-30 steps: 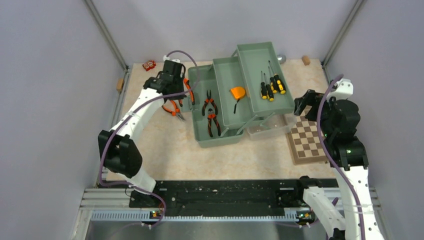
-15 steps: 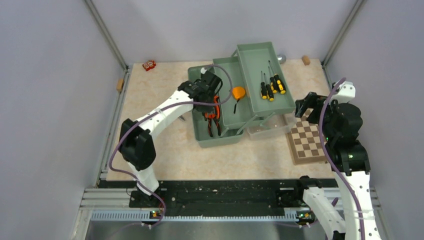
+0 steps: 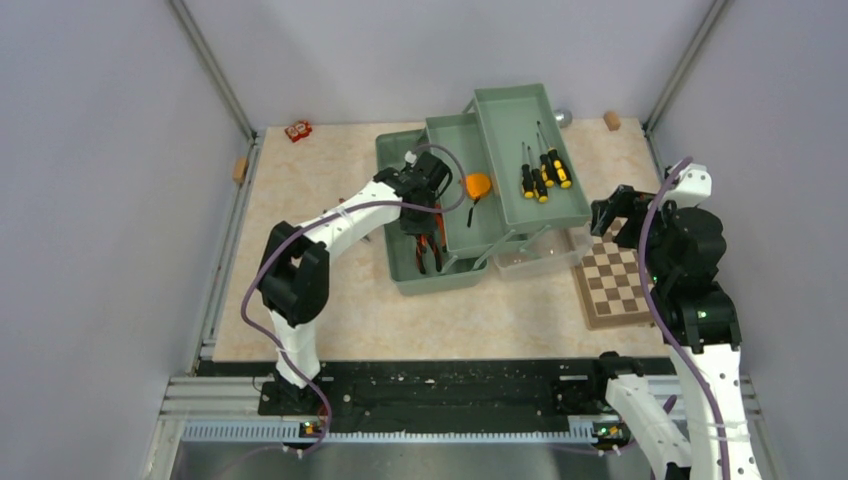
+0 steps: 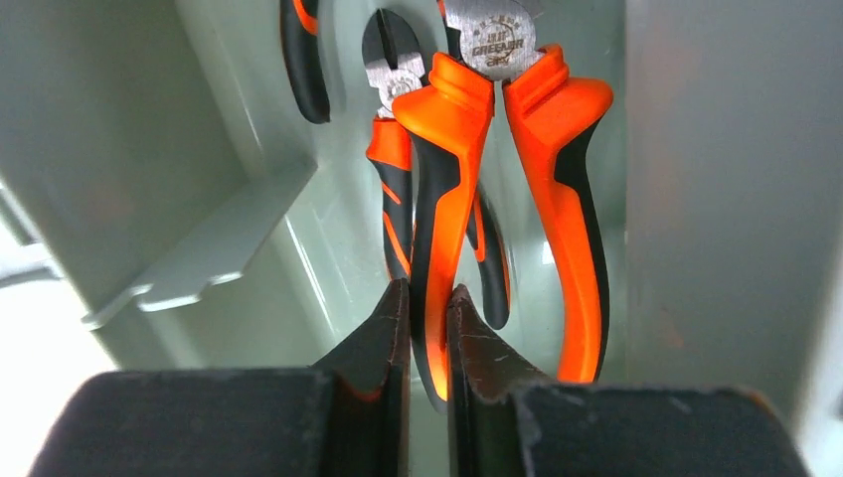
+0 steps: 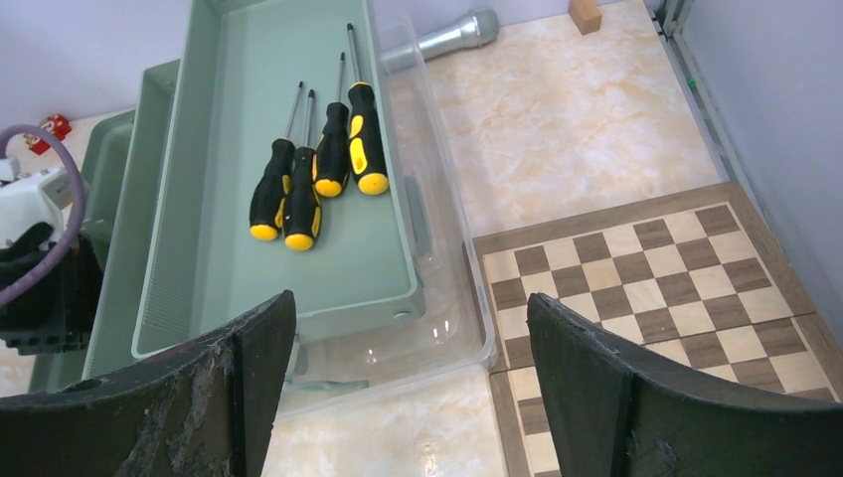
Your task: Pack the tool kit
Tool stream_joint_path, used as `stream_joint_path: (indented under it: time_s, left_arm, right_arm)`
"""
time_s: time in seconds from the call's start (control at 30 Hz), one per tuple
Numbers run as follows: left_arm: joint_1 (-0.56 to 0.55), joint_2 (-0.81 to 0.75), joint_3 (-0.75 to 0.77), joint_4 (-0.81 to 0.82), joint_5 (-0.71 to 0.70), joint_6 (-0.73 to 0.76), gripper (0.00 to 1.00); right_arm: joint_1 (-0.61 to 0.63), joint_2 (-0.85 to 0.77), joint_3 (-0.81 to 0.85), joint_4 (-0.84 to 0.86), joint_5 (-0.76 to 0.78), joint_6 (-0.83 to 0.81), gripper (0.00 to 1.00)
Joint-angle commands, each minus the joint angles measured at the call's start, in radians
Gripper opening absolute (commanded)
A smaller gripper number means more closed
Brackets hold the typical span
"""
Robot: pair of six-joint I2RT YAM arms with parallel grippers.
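The sage-green toolbox [image 3: 400, 272] stands open with its trays folded out. My left gripper [image 3: 424, 203] is inside its bottom compartment, shut on one handle of orange-handled pliers [image 4: 577, 219]; in the left wrist view the gripper [image 4: 427, 318] pinches that handle. Other orange-handled pliers [image 4: 393, 199] lie beneath, also seen from the top [image 3: 428, 248]. Several black-yellow screwdrivers [image 3: 543, 175] lie in the upper tray [image 5: 318, 169]. The orange tape measure [image 3: 477, 185] sits in the middle tray. My right gripper [image 3: 612, 212] is open and empty, right of the toolbox [image 5: 413, 338].
The translucent lid [image 5: 447, 298] lies under the upper tray, next to the chessboard [image 3: 615, 285], which the right wrist view shows too [image 5: 646, 268]. A grey metal cylinder [image 5: 447, 38] and a wooden block [image 3: 611, 120] lie at the back. A small red object [image 3: 298, 130] sits back left.
My left gripper has carried the pliers rightward from the table left of the toolbox into its bottom compartment. The right arm has barely shifted.
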Motion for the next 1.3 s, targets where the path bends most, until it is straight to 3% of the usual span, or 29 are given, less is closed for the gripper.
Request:
stream_joint_path:
  time_s: [0.0,0.2,0.27,0.37,0.63,0.9,1.07,1.27]
  left_arm:
    - [-0.002,-0.028,-0.054,0.112,0.042,-0.054,0.09]
    - [-0.002,-0.051,-0.099,0.118,0.035,-0.07,0.32]
    - [-0.002,-0.073,-0.099,0.118,0.025,-0.07,0.46]
    - [-0.001,-0.124,-0.096,0.111,-0.009,-0.05,0.58]
    - [0.105,-0.315,-0.13,0.105,-0.073,-0.051,0.6]
    - [0.342,-0.445,-0.252,0.133,-0.082,-0.048,0.6]
    - [0.477,-0.433,-0.308,0.178,-0.058,-0.05,0.6]
    - [0.583,-0.277,-0.277,0.218,0.033,-0.075,0.59]
  right_arm:
    - [0.009,-0.003,0.022,0.012,0.017,-0.011,0.85]
    - [0.009,0.005,0.018,0.02,0.014,-0.007,0.85]
    - [0.01,0.005,0.016,0.023,0.014,-0.006,0.85]
    - [0.01,0.005,0.017,0.025,0.015,-0.005,0.85]
    - [0.009,-0.002,0.013,0.025,0.016,0.001,0.85]
    - [0.009,0.007,0.024,0.025,0.018,0.001,0.85]
    - [0.009,0.008,0.022,0.026,0.021,0.0,0.85]
    - [0.009,0.014,0.022,0.025,0.03,-0.004,0.85]
